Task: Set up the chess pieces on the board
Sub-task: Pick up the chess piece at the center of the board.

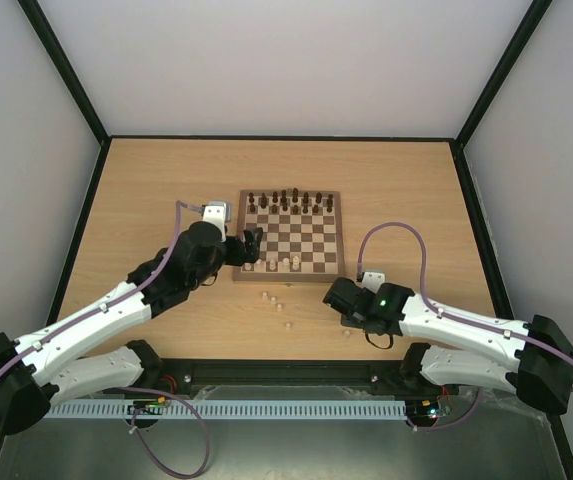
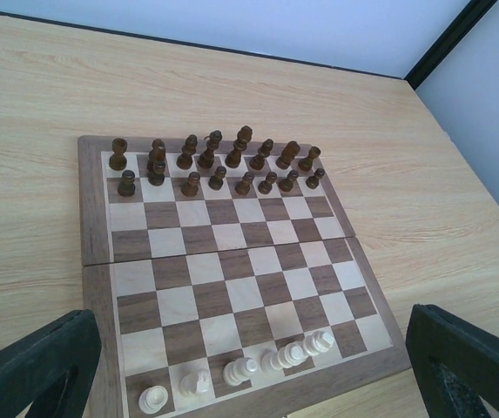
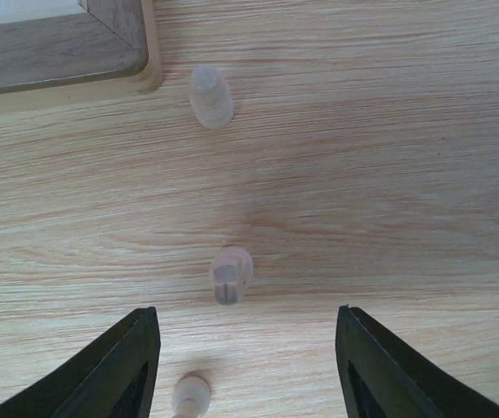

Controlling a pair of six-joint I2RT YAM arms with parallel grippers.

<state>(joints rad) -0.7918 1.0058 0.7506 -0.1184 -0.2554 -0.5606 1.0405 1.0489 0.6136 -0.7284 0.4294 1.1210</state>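
Note:
The board (image 1: 337,235) lies mid-table, with dark pieces on its two far rows. Several pale chess pieces (image 1: 286,264) stand on its near row, which the left wrist view shows close up (image 2: 239,371). More pale pieces (image 1: 274,302) lie loose on the table in front of the board. My left gripper (image 1: 249,245) hovers over the board's near left corner, open and empty (image 2: 249,366). My right gripper (image 1: 336,297) is low over the table near the board's near right corner, open and empty (image 3: 247,348). A pale piece (image 3: 230,274) stands just ahead of its fingers.
In the right wrist view, another pale piece (image 3: 211,96) stands near the board's corner (image 3: 57,52), and a third (image 3: 190,394) sits by the left finger (image 3: 118,366). One pale piece (image 1: 346,333) lies beside the right arm. Black frame rails edge the table.

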